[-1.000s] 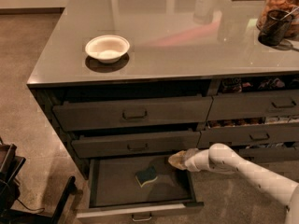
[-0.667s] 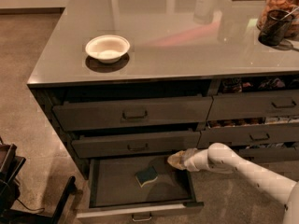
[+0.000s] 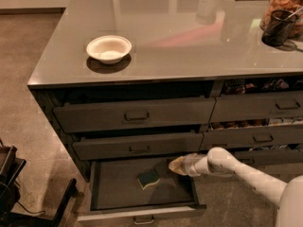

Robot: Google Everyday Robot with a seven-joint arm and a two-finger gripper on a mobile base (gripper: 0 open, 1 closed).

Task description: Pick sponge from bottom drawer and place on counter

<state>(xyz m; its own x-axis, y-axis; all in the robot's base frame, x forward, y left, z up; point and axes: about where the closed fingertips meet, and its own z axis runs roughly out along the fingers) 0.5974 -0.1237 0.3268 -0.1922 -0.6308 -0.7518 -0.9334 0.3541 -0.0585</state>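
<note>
The sponge (image 3: 148, 178) lies flat in the open bottom drawer (image 3: 118, 193), near the middle of its dark floor, green side up with a pale yellow edge. My gripper (image 3: 176, 165) reaches in from the right on the white arm. It hovers over the drawer's right part, just right of and slightly above the sponge, not touching it. The glossy grey counter (image 3: 180, 37) spans the top of the cabinet.
A white bowl (image 3: 109, 48) sits on the counter's left part. A dark cup (image 3: 277, 27) and a jar of snacks (image 3: 284, 4) stand at the back right. Two closed drawers (image 3: 135, 115) sit above the open one. Black base parts (image 3: 12, 183) are at the lower left.
The gripper has barely moved, staying just right of the sponge. The sponge lies where it was.
</note>
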